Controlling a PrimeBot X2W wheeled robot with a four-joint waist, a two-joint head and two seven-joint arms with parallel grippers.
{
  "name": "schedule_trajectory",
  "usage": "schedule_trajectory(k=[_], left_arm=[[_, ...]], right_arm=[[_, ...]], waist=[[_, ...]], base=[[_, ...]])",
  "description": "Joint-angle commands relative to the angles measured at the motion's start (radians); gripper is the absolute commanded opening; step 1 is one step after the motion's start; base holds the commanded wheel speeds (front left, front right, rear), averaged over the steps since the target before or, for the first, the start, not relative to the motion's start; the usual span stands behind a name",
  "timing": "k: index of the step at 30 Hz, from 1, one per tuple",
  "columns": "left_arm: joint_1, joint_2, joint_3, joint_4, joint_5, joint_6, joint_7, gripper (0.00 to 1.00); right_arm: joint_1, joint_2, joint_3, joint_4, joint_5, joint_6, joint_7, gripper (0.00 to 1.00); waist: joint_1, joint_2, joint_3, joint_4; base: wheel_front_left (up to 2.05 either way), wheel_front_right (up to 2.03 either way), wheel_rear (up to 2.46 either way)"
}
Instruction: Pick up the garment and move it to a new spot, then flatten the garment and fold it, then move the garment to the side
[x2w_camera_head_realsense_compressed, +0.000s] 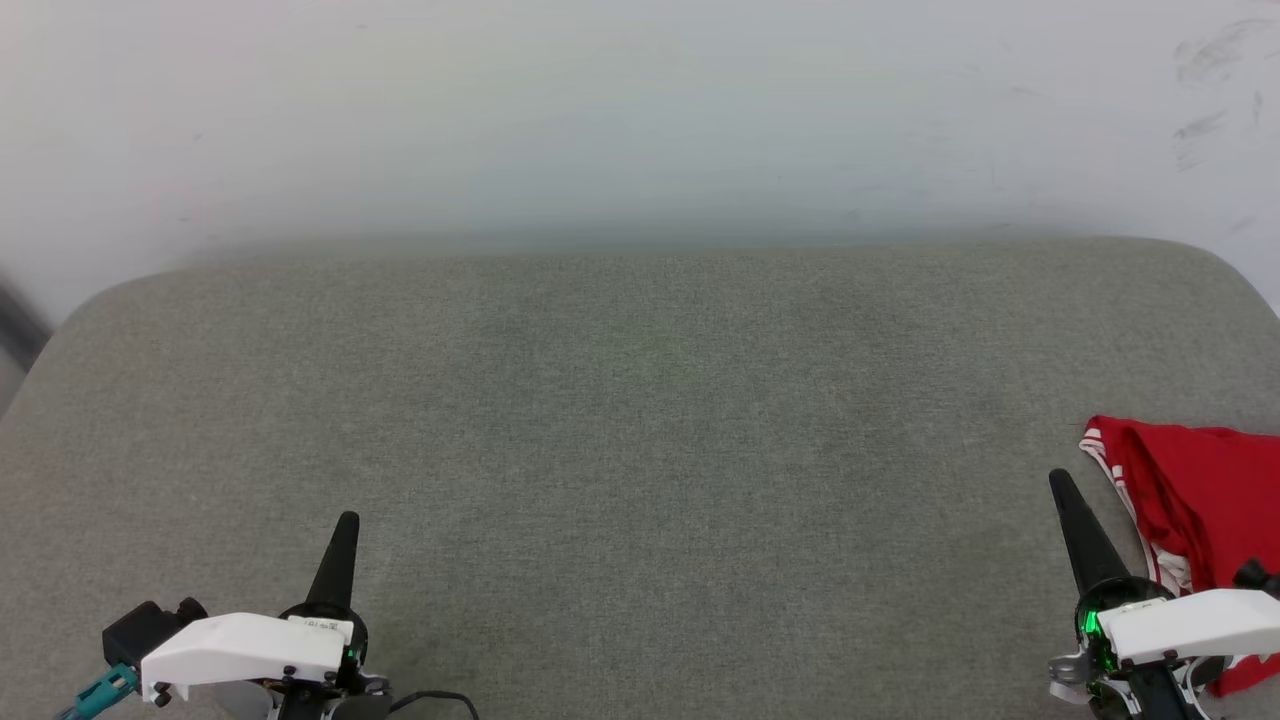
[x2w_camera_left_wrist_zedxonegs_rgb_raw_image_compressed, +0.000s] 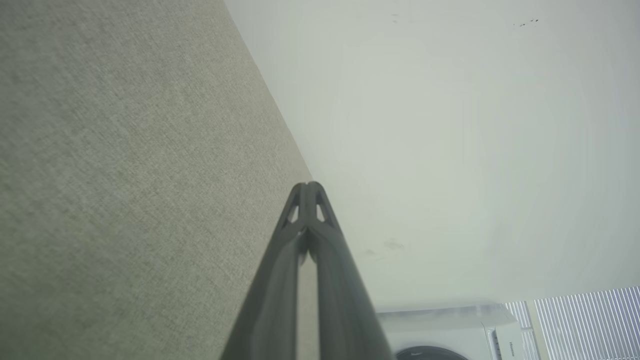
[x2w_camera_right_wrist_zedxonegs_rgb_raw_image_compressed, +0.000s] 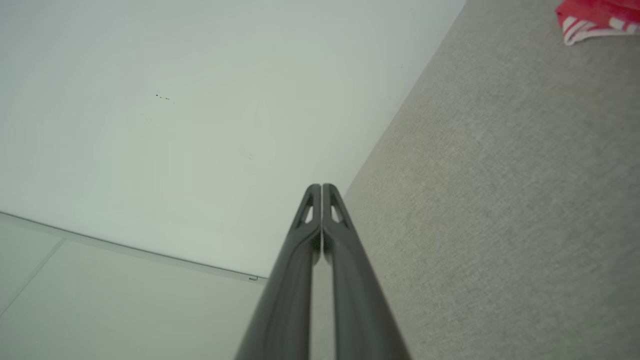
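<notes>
1. The garment (x2w_camera_head_realsense_compressed: 1200, 500) sits at the far right side of the grey tabletop (x2w_camera_head_realsense_compressed: 640, 400). It's a red bunch with a red-and-white striped trim along its left edge. The head view's frame cuts off its right part, and the right arm's white housing covers the near bit, so its full outline can't be read.
2. The right pincer (x2w_camera_head_realsense_compressed: 1070, 515) is just beside it, on its left, with the fingertip not quite touching the trim. In the right wrist view the pincer (x2w_camera_right_wrist_zedxonegs_rgb_raw_image_compressed: 321, 192) is pressed together with nothing in it, and the garment (x2w_camera_right_wrist_zedxonegs_rgb_raw_image_compressed: 595, 17) pokes in at the top right corner, off to the side of where the fingers point.
3. The left pincer (x2w_camera_head_realsense_compressed: 345, 540) is down at the lower left, well apart from the garment, with the bare middle of the tabletop in between. In its own wrist view the pincer (x2w_camera_left_wrist_zedxonegs_rgb_raw_image_compressed: 308, 192) is pressed together too, and it holds nothing.
4. The visible striped edge runs from far-left to near-right, roughly in line with the slant of the right finger.
5. So the right arm is clearly the nearer one, and any reach would go sideways and outward, not forward.
6. Stage is a toss-up. A red bundle off at the side fits a garment waiting to be picked up, and it fits one already folded and set aside.
</notes>
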Motion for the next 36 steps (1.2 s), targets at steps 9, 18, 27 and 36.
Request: schedule_trajectory(k=[9, 18, 27, 36], left_arm=[[-0.032, -0.015, 0.025, 0.001, -0.074, -0.022, 0.023, 0.0], [-0.042, -0.028, 0.042, 0.007, -0.134, -0.036, 0.043, 0.0], [-0.049, -0.043, 0.06, 0.012, -0.197, -0.051, 0.062, 0.0], [-0.057, -0.053, 0.075, 0.017, -0.249, -0.065, 0.08, 0.0]], right_arm=[[-0.033, 0.002, -0.005, 0.015, 0.099, 0.0, 0.005, 0.0], [-0.047, 0.002, -0.008, 0.032, 0.178, 0.0, 0.009, 0.0], [-0.056, 0.002, -0.011, 0.049, 0.26, 0.0, 0.012, 0.0], [-0.067, 0.003, -0.014, 0.064, 0.329, 0.0, 0.014, 0.0]], waist=[[0.0, 0.0, 0.004, 0.005], [0.0, 0.0, 0.008, 0.009], [0.0, 0.0, 0.013, 0.015], [0.0, 0.0, 0.017, 0.019]], base=[[0.0, 0.0, 0.0], [0.0, 0.0, 0.0], [0.0, 0.0, 0.0], [0.0, 0.0, 0.0]])
